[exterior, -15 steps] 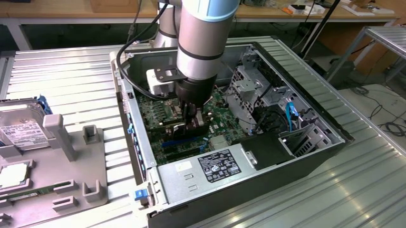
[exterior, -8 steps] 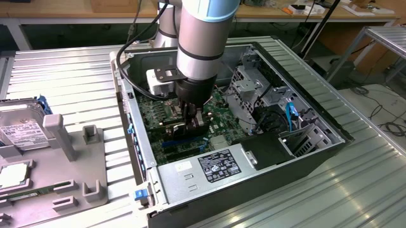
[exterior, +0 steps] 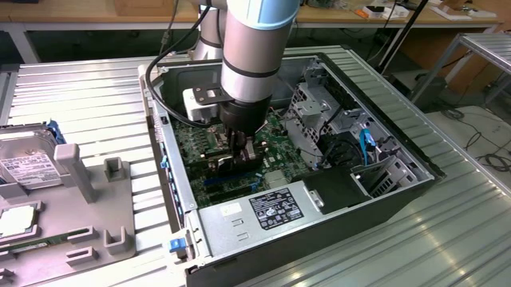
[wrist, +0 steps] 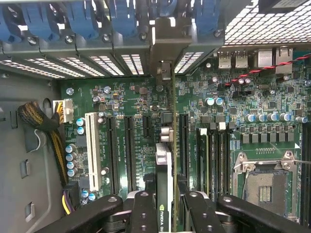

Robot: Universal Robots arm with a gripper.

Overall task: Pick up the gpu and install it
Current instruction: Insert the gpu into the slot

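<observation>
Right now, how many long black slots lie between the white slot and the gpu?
2: a black slot beside the white slot, another nearer the gpu. None looks hidden.

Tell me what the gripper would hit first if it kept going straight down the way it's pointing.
Probably the motherboard: the gripper, shut on the gpu held edge-on, points straight at the slots, so the card's lower edge would meet the board first. Depth is unclear.

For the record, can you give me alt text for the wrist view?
The gripper holds the gpu edge-on, upright above a green motherboard inside an open computer case. Its metal bracket meets the rear slot openings; black slots flank it.
</observation>
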